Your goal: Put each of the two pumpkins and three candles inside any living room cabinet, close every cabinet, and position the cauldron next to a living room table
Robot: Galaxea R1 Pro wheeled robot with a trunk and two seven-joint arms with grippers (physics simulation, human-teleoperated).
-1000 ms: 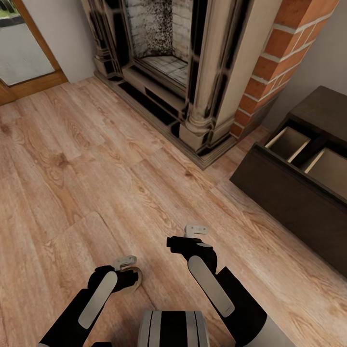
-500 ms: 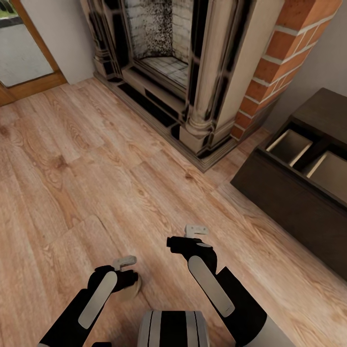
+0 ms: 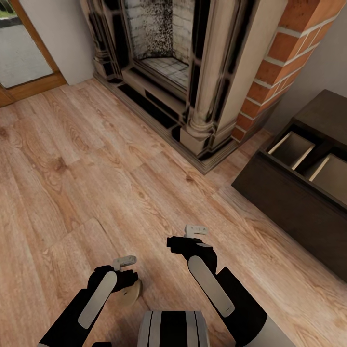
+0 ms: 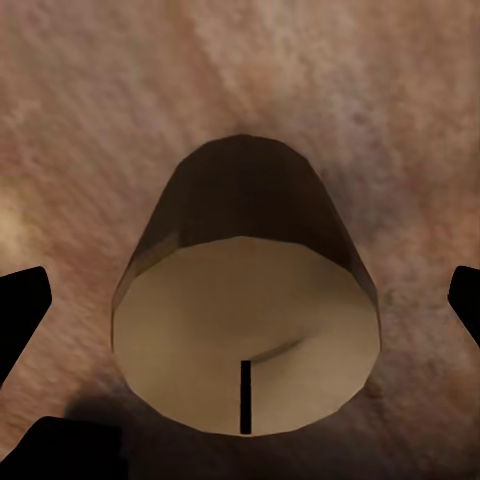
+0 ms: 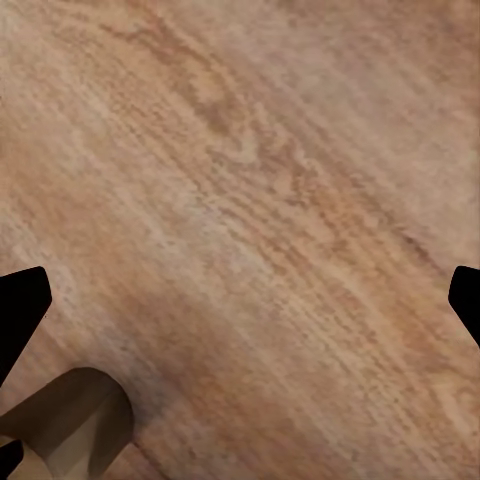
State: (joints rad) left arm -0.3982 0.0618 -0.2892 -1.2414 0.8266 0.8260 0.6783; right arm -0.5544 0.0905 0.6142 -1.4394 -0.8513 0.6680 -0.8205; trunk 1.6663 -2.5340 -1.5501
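A stubby tan candle [image 4: 245, 330] with a pale flat top and a dark wick sits on the wooden floor between the wide-apart fingers of my left gripper [image 4: 240, 300], which is open and not touching it. In the head view the candle [image 3: 131, 292] peeks out just below the left gripper [image 3: 126, 277]. My right gripper [image 3: 185, 243] hangs open over bare floor, and its wrist view catches the same candle [image 5: 70, 420] at a corner. The dark-brown cabinet [image 3: 289, 202] stands at the right with a drawer open, its beige interior [image 3: 293, 148] empty. Pumpkins and cauldron are out of view.
A stone fireplace [image 3: 193, 72] with a brick column [image 3: 284, 53] rises straight ahead. A glass door [image 3: 21, 53] is at the far left. Open wooden floor [image 3: 96, 159] stretches between me and the fireplace.
The whole view has shifted slightly, so the camera moved. The candle now shows lower and more fully beneath the left gripper. The right arm looks unchanged.
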